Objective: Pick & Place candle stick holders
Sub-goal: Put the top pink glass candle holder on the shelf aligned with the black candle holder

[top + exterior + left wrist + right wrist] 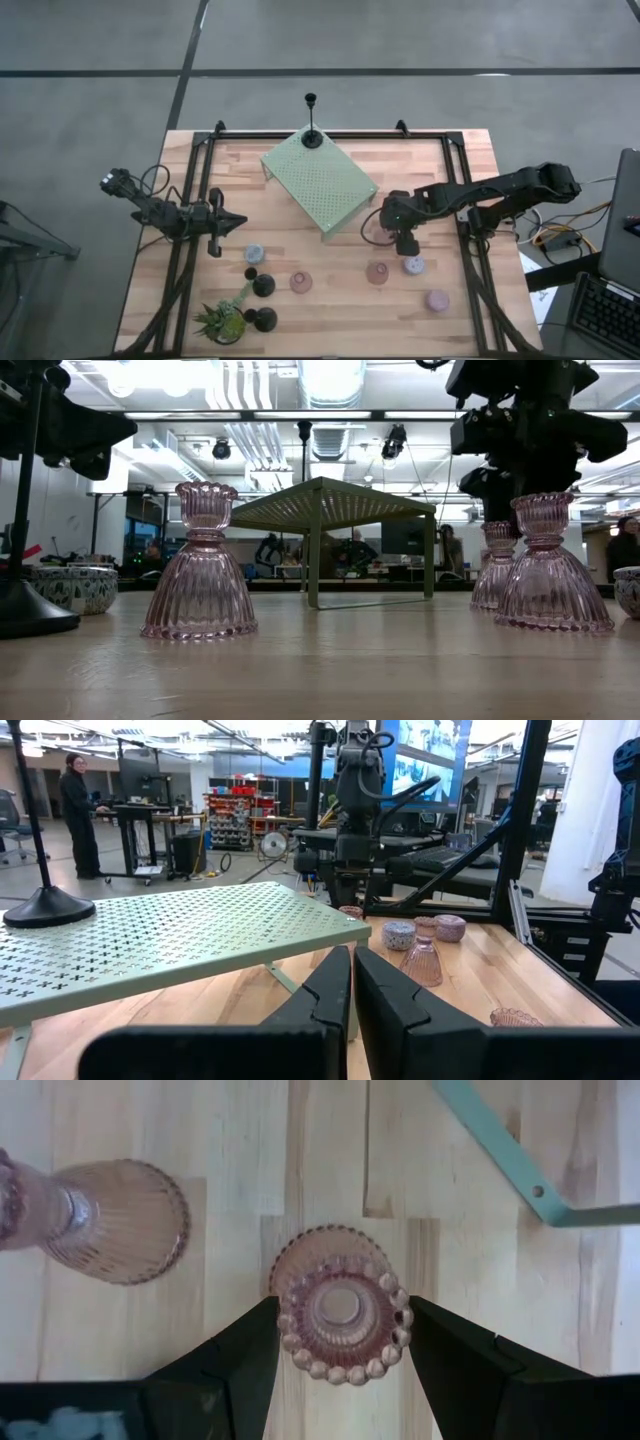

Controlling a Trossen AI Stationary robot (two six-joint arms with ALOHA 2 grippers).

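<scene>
Several candle stick holders stand on the wooden table. Pink ribbed glass ones (300, 282) (377, 272) (437, 300), pale blue-grey cups (255, 253) (413, 265) and black ones (262, 285) (265, 320) rest on their bases. One tall black holder (312, 138) stands on the green perforated stand (320, 180). My right gripper (388, 234) points steeply down, shut on another pink holder (340, 1315) near the stand's corner. My left gripper (352, 982) waits shut and level at the table's left side (228, 224). My right gripper pinches the pink holder's beaded top cup (290, 1330) between its two fingers, one on each side of the rim. The fingers come from above, slanting down. The holder stays upright (497, 565); whether its flared base (310, 1250) rests on the table, I cannot tell.
A spiky green potted plant (222, 320) stands at the near left. A stand leg (530, 1185) lies close beyond the held holder, and a pink holder (120, 1220) stands just beside it. Black frame rails (185, 200) run along both table sides.
</scene>
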